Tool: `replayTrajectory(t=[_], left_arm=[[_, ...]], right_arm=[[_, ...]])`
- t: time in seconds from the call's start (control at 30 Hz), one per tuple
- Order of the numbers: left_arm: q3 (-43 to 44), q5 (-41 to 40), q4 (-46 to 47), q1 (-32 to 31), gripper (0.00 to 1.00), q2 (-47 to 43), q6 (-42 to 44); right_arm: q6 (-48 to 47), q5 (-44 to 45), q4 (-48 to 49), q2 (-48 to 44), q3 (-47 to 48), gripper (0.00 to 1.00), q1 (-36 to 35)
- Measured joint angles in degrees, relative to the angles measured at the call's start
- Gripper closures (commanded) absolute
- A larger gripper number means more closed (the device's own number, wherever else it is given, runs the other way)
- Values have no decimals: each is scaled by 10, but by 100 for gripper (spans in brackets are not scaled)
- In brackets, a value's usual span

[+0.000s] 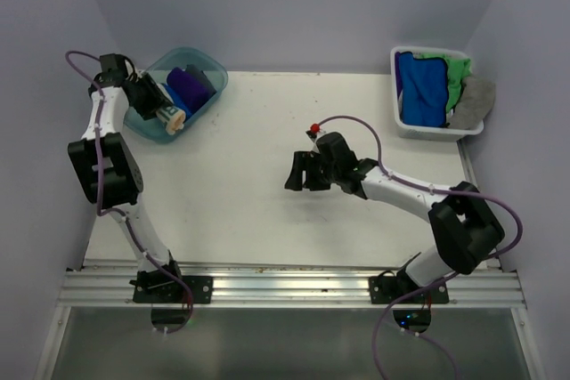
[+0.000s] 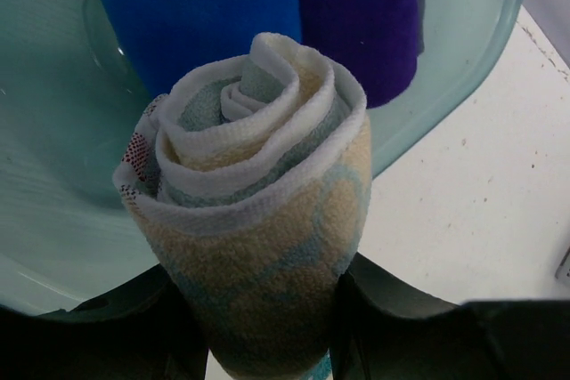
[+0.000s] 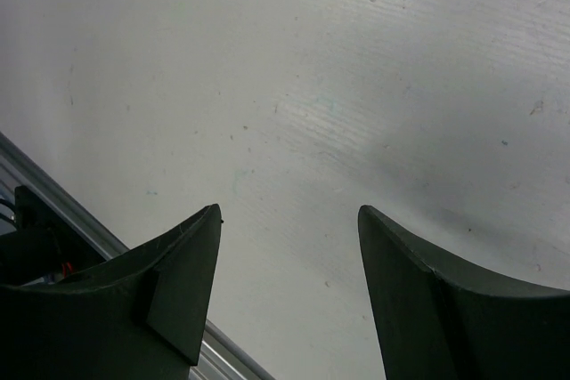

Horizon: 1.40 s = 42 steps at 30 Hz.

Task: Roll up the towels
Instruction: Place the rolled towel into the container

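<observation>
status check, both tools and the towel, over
Left tool shut on rolled cream towel at teal tub. Right tool open, empty, over table. Blue roll, purple roll in tub, nothing blocking.

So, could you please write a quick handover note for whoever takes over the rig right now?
Left gripper: shut on the rolled cream towel, at the teal tub, not yet released.
Right gripper: open, empty, over the table.
Done: rolled blue towel and purple towel lie in the tub.
To do: loose blue towel, green towel and grey towel wait in the white basket.
</observation>
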<state>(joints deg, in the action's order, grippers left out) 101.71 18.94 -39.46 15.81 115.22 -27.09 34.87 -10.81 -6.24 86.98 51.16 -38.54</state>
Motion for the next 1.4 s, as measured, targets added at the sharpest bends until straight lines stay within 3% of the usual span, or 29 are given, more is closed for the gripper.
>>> replayTrajectory(t=[0.4, 0.83, 1.27, 1.37, 1.4], left_arm=[[55, 14, 1, 45, 53, 91, 7], [56, 5, 2, 65, 53, 101, 7], [45, 72, 17, 66, 53, 106, 5], [45, 72, 17, 66, 50, 113, 5], [45, 70, 16, 66, 44, 115, 5]], right_arm=[[0, -9, -2, 53, 16, 34, 0], [0, -12, -2, 58, 16, 34, 0], [3, -13, -1, 57, 16, 34, 0], [3, -13, -1, 56, 16, 34, 0], [3, -13, -2, 56, 15, 34, 0]])
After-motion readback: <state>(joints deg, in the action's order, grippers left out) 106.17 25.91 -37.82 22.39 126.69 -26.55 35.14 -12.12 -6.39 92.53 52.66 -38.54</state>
